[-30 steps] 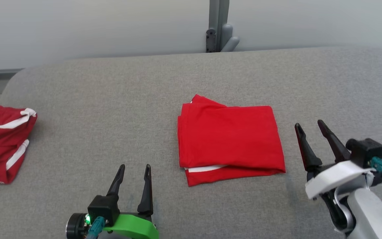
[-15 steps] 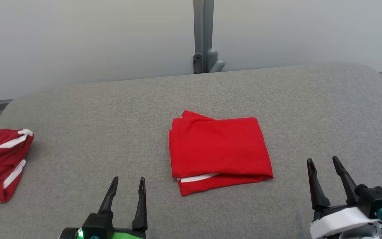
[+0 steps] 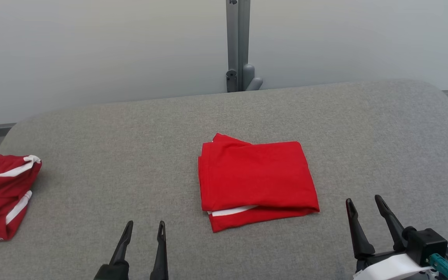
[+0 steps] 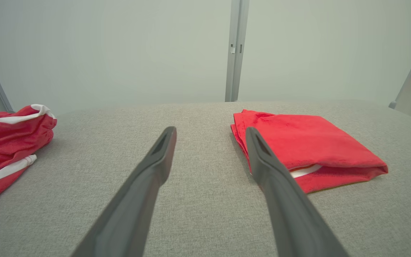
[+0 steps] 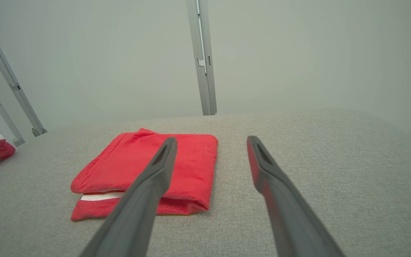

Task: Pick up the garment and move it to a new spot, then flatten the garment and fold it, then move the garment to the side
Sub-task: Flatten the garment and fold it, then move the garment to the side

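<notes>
You have a grey fabric-covered table [image 3: 91,128] spreading across the head view, backed by a pale wall [image 3: 91,46]. The red garment [image 3: 255,177] lies near the table's middle. It is folded into a flat rectangle, with a white band [image 3: 231,211] showing between its layers along the near edge. A second, darker red garment with white stripes [image 3: 2,194] sits bunched at the table's left edge, well apart from the folded one. A grey post [image 3: 237,42] rises behind the far edge.

Your right gripper [image 3: 363,199] is at the lower right, its fingers spread and holding nothing, off the garment's near right corner and clear of the cloth. Your left gripper [image 3: 146,223] is at the lower left, its fingers likewise apart and empty over bare table. In the left wrist view the garment lies ahead and to the right of those fingers [image 4: 162,150].
</notes>
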You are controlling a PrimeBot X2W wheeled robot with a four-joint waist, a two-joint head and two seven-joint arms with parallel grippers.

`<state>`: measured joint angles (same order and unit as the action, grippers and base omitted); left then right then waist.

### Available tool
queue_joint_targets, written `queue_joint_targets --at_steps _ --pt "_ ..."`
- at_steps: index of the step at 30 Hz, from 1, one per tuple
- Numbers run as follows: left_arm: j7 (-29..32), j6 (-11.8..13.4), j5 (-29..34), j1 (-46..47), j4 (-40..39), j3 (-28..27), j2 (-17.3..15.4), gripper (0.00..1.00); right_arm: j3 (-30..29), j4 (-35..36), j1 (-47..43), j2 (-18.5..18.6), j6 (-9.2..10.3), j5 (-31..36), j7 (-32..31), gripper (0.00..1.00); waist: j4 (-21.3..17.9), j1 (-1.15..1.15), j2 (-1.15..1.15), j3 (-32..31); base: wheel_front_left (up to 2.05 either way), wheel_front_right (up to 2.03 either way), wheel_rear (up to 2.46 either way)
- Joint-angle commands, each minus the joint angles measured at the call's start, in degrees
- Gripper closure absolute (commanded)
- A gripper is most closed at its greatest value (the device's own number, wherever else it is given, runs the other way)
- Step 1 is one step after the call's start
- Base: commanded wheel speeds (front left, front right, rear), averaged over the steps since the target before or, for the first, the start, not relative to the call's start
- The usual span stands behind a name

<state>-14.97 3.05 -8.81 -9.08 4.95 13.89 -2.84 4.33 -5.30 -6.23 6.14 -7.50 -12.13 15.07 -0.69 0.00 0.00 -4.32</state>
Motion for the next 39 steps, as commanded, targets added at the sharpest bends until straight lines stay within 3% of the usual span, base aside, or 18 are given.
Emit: queue_joint_targets --at_steps 1,33,39 --pt "-0.2 0.4 -0.3 -0.5 0.1 -0.2 -0.1 0.00 0.1 -0.2 -0.7 0.3 0.03 -0.1 0.3 0.00 0.1 0.00 0.00 0.0 0.00 0.00 0.00" --pt "-0.2 1.4 0.2 0.5 -0.2 0.0 -0.1 0.00 0.2 -0.5 0.0 0.3 0.03 -0.7 0.3 0.00 3.0 0.00 0.00 0.5 0.00 0.00 0.00" --pt "-0.2 0.6 0.7 1.5 -0.1 0.6 -0.1 0.00 1.1 -3.8 2.6 2.0 0.03 -4.6 0.3 0.00 4.3 0.00 0.00 1.6 0.00 0.00 0.00"
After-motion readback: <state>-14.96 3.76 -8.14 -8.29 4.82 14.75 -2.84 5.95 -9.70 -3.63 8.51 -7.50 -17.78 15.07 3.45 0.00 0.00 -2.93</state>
